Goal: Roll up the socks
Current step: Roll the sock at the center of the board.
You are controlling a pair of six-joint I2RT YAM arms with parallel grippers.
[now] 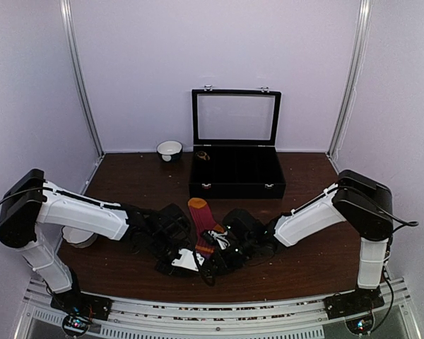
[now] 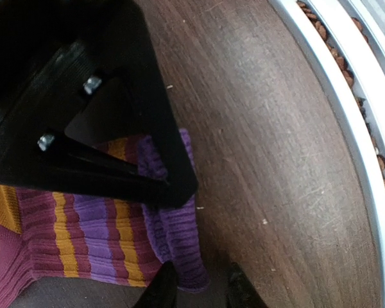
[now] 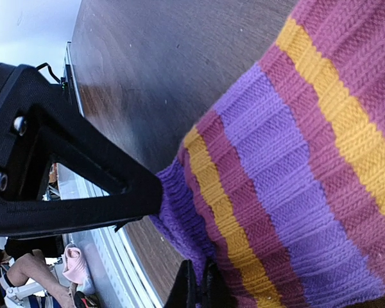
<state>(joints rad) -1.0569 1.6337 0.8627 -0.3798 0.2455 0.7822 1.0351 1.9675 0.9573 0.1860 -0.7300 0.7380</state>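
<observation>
White-shelled left arm [image 1: 85,215] and right arm [image 1: 307,220], black joints, trailing black cables; triangular black fingers [image 2: 157,122] show two silver screws [image 2: 92,84].

I count one magenta striped sock [image 1: 202,220] showing on my counter [image 1: 304,247]. There is also one open black case [image 1: 237,180] and one white bowl [image 1: 169,149]. My arms number two: left arm [image 1: 85,215] and right arm [image 1: 307,220].

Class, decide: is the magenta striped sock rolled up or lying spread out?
Spread out. The magenta sock lies full length on the table, orange toe far, striped cuff near, no roll visible.
</observation>
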